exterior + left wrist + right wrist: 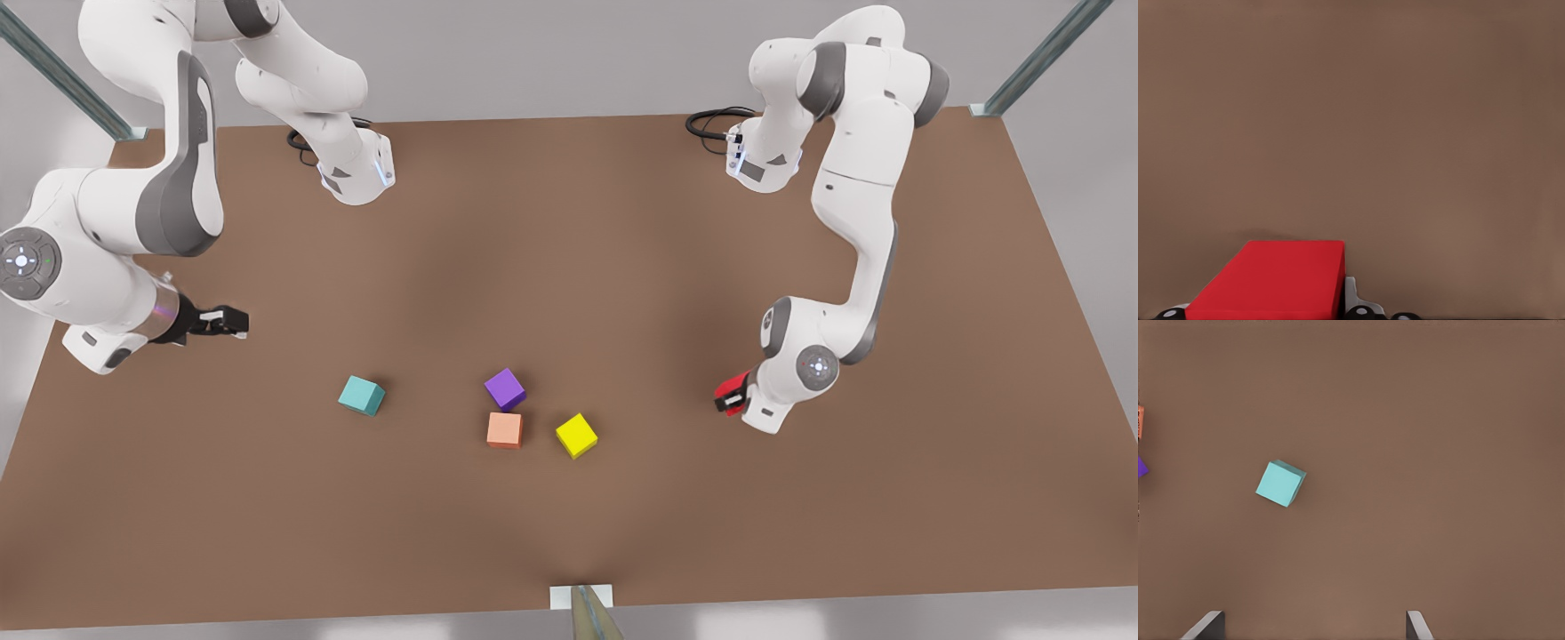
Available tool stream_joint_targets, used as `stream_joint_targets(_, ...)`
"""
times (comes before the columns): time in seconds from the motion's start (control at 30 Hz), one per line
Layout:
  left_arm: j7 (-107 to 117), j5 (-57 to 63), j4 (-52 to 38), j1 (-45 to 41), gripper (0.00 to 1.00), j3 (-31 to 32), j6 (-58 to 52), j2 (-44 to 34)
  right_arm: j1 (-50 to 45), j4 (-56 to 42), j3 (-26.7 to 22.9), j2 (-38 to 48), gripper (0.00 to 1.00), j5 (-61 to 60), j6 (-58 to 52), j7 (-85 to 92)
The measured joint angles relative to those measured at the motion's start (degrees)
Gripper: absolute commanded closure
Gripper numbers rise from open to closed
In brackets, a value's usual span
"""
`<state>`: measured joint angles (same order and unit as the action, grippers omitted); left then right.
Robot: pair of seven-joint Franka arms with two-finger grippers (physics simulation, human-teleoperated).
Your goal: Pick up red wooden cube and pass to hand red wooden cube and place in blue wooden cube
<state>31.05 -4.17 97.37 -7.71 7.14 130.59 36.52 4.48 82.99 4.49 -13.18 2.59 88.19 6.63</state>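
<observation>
The left hand (731, 397) sits at the front view's right, low over the bench (800, 533), well apart from the yellow cube (576, 435). Its fingers are closed on the red cube (732, 388). In the left wrist view the red cube (1275, 280) lies between the fingers, with bare bench (1351, 133) beyond it.

The right hand (233, 324) is at the front view's left, above the bench, near the teal cube (361, 395) but not touching it. Its fingers (1205, 627) stand wide apart and hold nothing. In the right wrist view the teal cube (1280, 483) rests on the bench, tilted relative to the fingers.

Taking the teal cube as landmark in the front view: the purple cube (505, 389) lies toward the left hand. The orange cube (504, 430) sits just beside the purple cube, on the side nearer the camera. The yellow cube lies beyond the orange cube, nearer the left hand. All four cubes rest on the bench.
</observation>
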Motion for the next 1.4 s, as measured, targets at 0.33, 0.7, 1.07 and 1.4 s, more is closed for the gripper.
stream_joint_targets(0.33,-1.28,-24.08,-28.62,-0.48,0.38,26.32,-11.91,15.7,-1.69,-21.03,16.32,-34.63,0.01,-37.02,8.98,17.55)
stream_joint_targets(0.7,-19.25,-45.6,-25.03,0.21,0.38,32.34,-0.69,19.66,1.21,-14.96,17.23,-38.7,0.0,-57.03,15.16,54.18)
stream_joint_targets(1.07,-43.43,-59.81,-21.15,0.82,0.38,32.35,4.13,20.25,1.15,-5.93,21.09,-37.93,0.0,-65.73,13.73,81.25)
stream_joint_targets(1.4,-56.2,-66.5,-21.13,0.36,0.4,32.38,5.02,21.03,0.33,3.99,21.63,-33.92,0.01,-71.61,18.53,96.82)
